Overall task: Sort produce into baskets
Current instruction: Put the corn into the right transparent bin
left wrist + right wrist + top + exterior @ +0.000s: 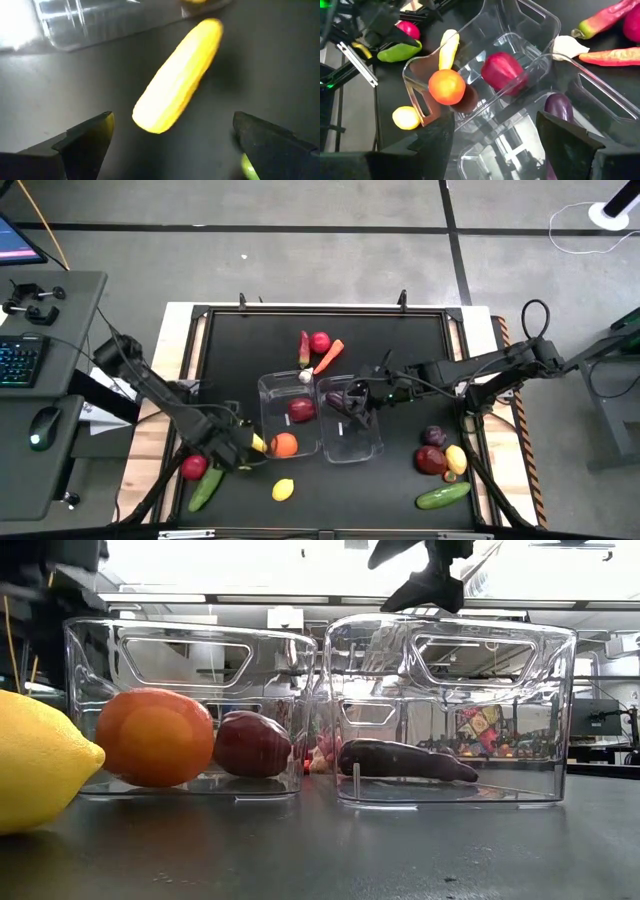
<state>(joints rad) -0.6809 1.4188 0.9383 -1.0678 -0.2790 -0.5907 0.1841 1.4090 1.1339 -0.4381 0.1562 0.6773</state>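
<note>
I noted both baskets [450,710] were clear, glossy plastic with smooth walls. The counter [400,480] showed a matt black surface edged in pale wood. The eggplant [405,760] looked smooth and satiny; the lemon [35,765] appeared finely dimpled, the orange [155,737] glossy.

Your low view cuts the lemon [35,762] off at the frame edge. The left wrist view blurs the corn cob and clips a green piece [248,167]. From overhead, the small white item [306,376] by the bins is too small to tell.
</note>
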